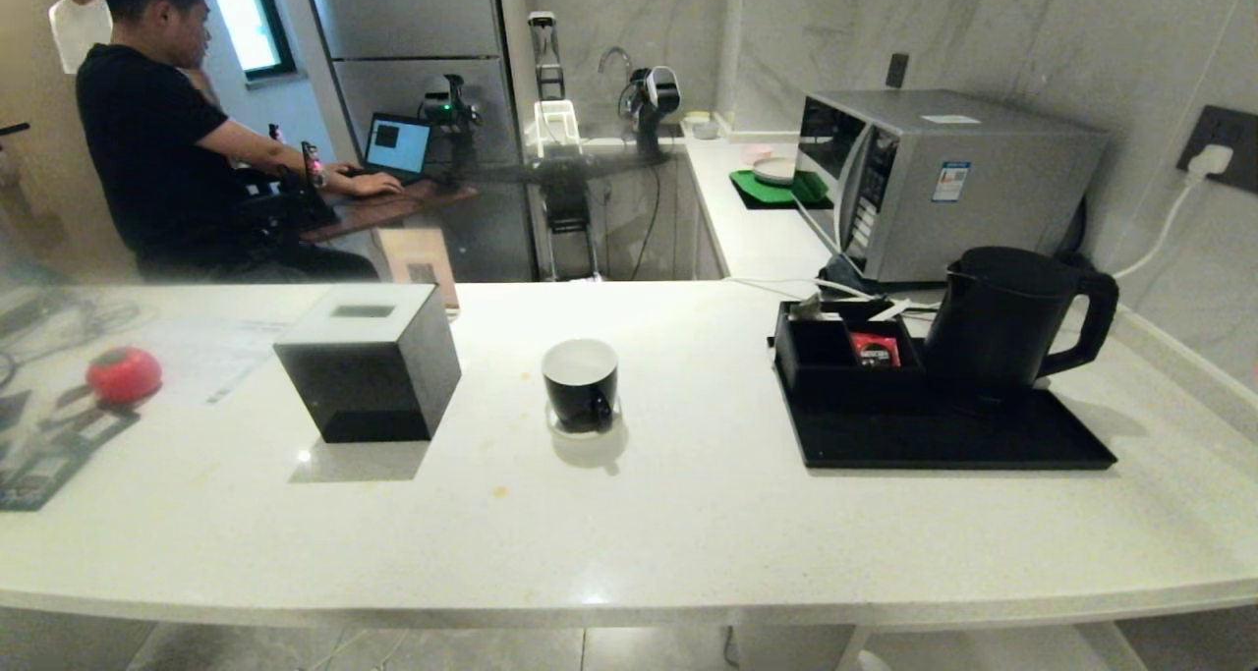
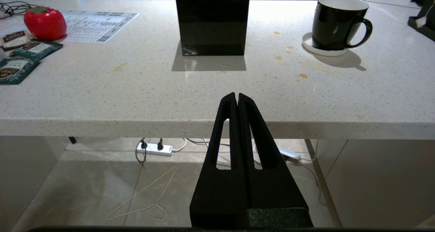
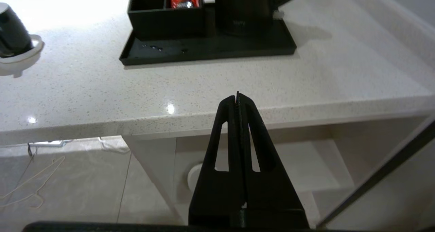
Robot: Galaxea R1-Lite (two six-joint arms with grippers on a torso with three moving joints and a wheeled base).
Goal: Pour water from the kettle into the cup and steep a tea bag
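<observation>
The matte black kettle [image 1: 1012,319] stands on a black tray [image 1: 963,440] at the right of the white counter, handle turned to the right; its lower body [image 3: 246,13] shows in the right wrist view. The black cup [image 1: 581,381] with a white inside sits on a small white saucer [image 2: 311,46] mid-counter, also seen as the cup [image 2: 336,23] with its handle. Green tea bag sachets [image 2: 20,53] lie at the counter's left. My left gripper [image 2: 237,95] is shut and empty at the counter's front edge. My right gripper [image 3: 238,96] is shut and empty, short of the tray. Neither arm shows in the head view.
A black cube tissue box [image 1: 369,362] stands left of the cup. A black organiser [image 1: 845,352] holding a red sachet sits on the tray. A red strawberry-shaped object [image 1: 124,373] and a paper sheet lie far left. A microwave [image 1: 934,180] is behind. A person sits at a laptop beyond.
</observation>
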